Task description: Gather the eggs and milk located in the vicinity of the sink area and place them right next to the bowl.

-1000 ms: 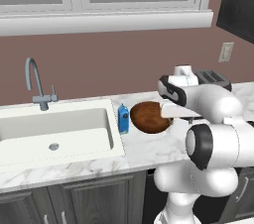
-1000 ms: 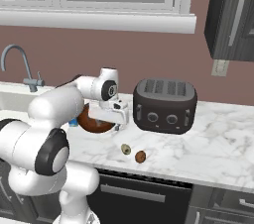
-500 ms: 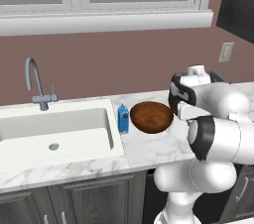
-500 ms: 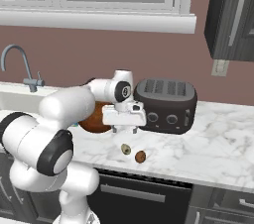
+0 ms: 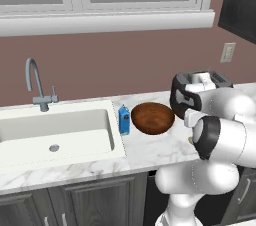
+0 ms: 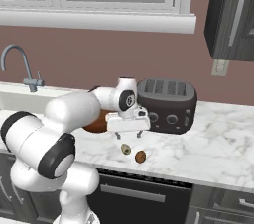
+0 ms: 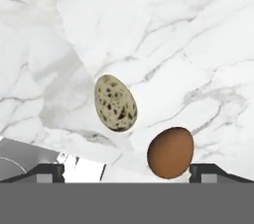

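My gripper [image 6: 129, 136] hangs open, fingers pointing down, just above the two eggs on the marble counter in front of the toaster. In the hand view the speckled pale egg [image 7: 115, 102] lies in the middle and the reddish-brown egg [image 7: 170, 152] sits low, between my fingertips [image 7: 208, 170]; nothing is held. Both eggs, the pale one [image 6: 126, 149] and the brown one [image 6: 140, 156], rest close together. The wooden bowl [image 5: 152, 118] stands right of the blue milk carton [image 5: 124, 120], which stands at the sink's [image 5: 60, 120] right rim. My arm partly hides the bowl [image 6: 96, 124].
A black-and-grey toaster [image 6: 166, 105] stands right behind the eggs, close to my hand. The gooseneck faucet [image 5: 35, 82] rises behind the basin. Open marble counter [image 6: 223, 139] stretches to the right of the toaster. The counter's front edge runs just below the eggs.
My arm has swung to the right, from over the bowl to above the eggs in front of the toaster. The jaws stayed open. Bowl, milk and eggs have not moved.
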